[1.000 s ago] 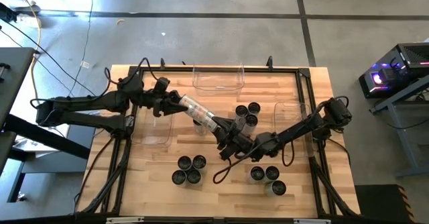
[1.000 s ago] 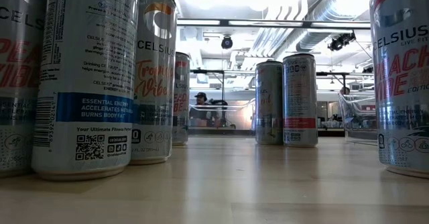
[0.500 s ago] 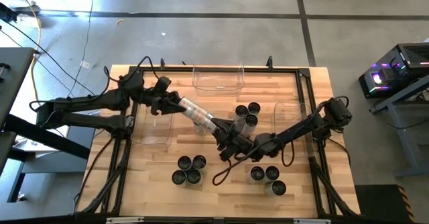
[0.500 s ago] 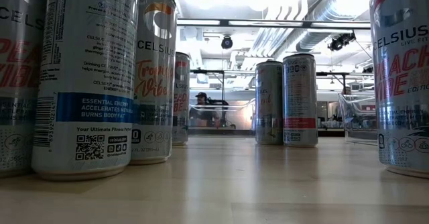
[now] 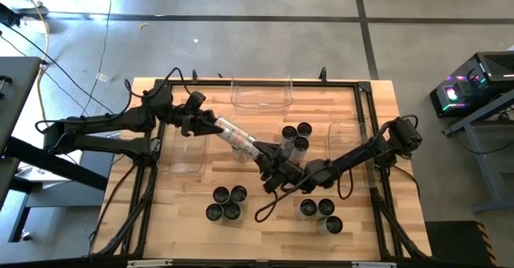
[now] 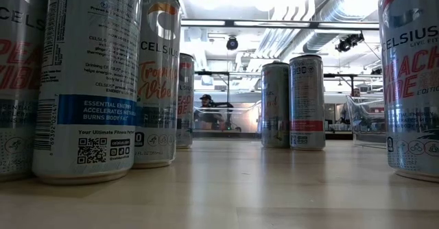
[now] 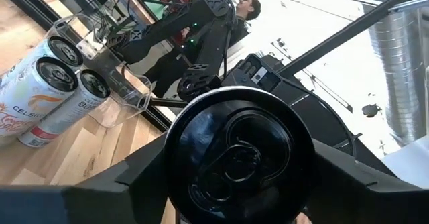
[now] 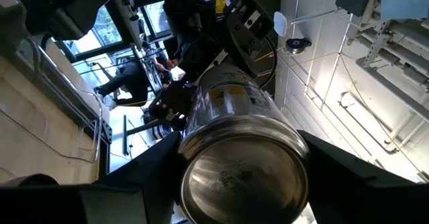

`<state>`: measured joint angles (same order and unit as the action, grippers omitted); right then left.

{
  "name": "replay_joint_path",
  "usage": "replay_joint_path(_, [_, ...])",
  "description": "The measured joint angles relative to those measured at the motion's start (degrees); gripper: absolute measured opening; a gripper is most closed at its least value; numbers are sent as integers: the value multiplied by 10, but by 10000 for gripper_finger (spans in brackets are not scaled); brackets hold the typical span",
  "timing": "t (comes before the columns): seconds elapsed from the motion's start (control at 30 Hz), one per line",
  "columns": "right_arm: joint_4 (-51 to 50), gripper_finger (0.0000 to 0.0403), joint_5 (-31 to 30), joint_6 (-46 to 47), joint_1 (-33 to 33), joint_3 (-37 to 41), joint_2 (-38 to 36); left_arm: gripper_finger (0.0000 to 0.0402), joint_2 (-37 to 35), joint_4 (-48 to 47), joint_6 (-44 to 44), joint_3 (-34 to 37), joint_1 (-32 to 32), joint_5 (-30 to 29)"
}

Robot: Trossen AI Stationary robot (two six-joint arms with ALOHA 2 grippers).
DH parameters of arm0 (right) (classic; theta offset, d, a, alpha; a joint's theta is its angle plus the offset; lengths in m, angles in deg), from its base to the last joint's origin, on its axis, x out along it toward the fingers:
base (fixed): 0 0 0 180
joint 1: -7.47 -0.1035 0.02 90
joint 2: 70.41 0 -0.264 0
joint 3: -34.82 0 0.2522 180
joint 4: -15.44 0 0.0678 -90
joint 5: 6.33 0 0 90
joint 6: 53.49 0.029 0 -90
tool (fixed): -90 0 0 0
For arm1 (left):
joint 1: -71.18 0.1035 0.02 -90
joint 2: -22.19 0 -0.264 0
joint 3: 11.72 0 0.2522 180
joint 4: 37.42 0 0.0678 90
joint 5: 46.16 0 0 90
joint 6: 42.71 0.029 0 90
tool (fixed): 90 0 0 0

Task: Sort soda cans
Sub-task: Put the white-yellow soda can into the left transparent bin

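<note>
Silvery and pale, one soda can lies nearly level in the air above the middle of the wooden table, stretched between the two arms. The left gripper reaches in from the left edge, its arm raised high over the table's left side and bending at the wrist toward the centre; its fingers sit on either side of the can's dark top end, which fills the left wrist view, pull-tab facing the camera. The right gripper comes from the right edge, its arm slanting down across the table toward the centre, and its fingers flank the can's bare metal bottom, clamped on the sides. Both claws are thus partly closed around the same can, one at each end, with the can's body spanning the gap between them. On the table, a cluster of three cans stands upright just beside the right gripper, toward the far side; four more stand grouped near the front edge left of centre, and another three near the front right. Clear plastic bins sit at the far edge, at the left under the left arm, and at the right. In the low view, tall upright cans rise close by, and a person sits far off in the room beyond.
</note>
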<state>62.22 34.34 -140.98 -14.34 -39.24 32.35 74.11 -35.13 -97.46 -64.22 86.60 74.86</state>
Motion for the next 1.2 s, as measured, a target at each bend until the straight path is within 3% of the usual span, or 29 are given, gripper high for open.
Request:
replay_joint_path(0.27, [-3,245,0,-2,0,0,0,246,0,-4,11,0,0,1])
replay_joint_path(0.47, [-11,346,-26,11,0,1,3,246,-3,-17,50,-1,2,-5])
replay_joint_path(0.67, [-29,365,-75,41,-3,2,3,245,-12,-102,129,-49,19,16])
replay_joint_path(0.8, [-36,366,-113,45,-10,2,0,245,-12,-211,227,-119,22,18])
replay_joint_path(0.93, [-32,367,-160,72,-23,2,-13,245,-11,-387,367,-216,22,-12])
replay_joint_path(1.07, [-31,368,-173,143,-51,8,-26,245,-9,-582,509,-335,13,-123])
replay_joint_path(1.2, [-25,368,-175,217,-75,20,-32,245,9,-764,571,-433,-7,-234])
